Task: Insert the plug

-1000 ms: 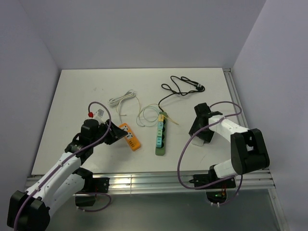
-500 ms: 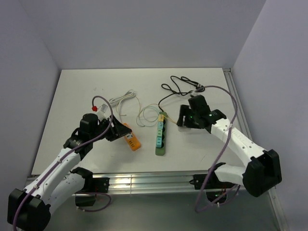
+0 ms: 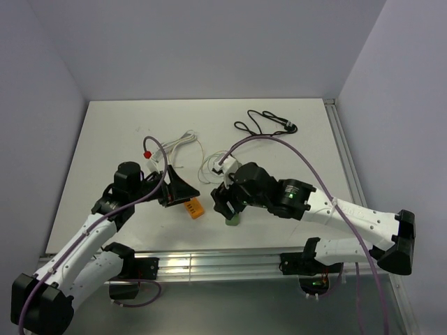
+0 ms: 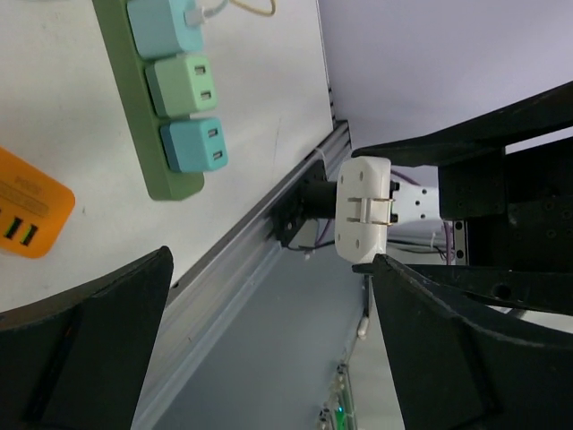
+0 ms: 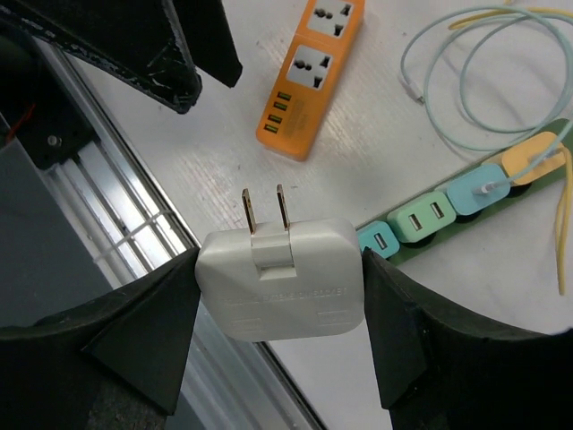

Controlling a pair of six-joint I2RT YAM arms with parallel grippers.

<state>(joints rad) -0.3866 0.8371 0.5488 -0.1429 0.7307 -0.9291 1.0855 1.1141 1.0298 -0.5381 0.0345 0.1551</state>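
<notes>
In the top view, the left claw (image 3: pixel 178 190) stood wide open and empty just beside the orange strip (image 3: pixel 193 207). The right claw (image 3: pixel 225 199) hung high over the near end of the green strip (image 3: pixel 232 218), with its load hidden. The arms were close, so a careless reach might have knocked them together.

From the left wrist, the plug (image 4: pixel 365 210) showed clear of the tabletop (image 4: pixel 54 143), pinched by its sides in the right claw.

From the right wrist, it was a white, squarish block with rounded corners, faint raised lettering and two flat metal prongs pointing toward the orange strip. Neither strip was pinned, so a push might have slid one away. The smooth body could also have twisted in the grip, so the prongs met the slots crooked.
</notes>
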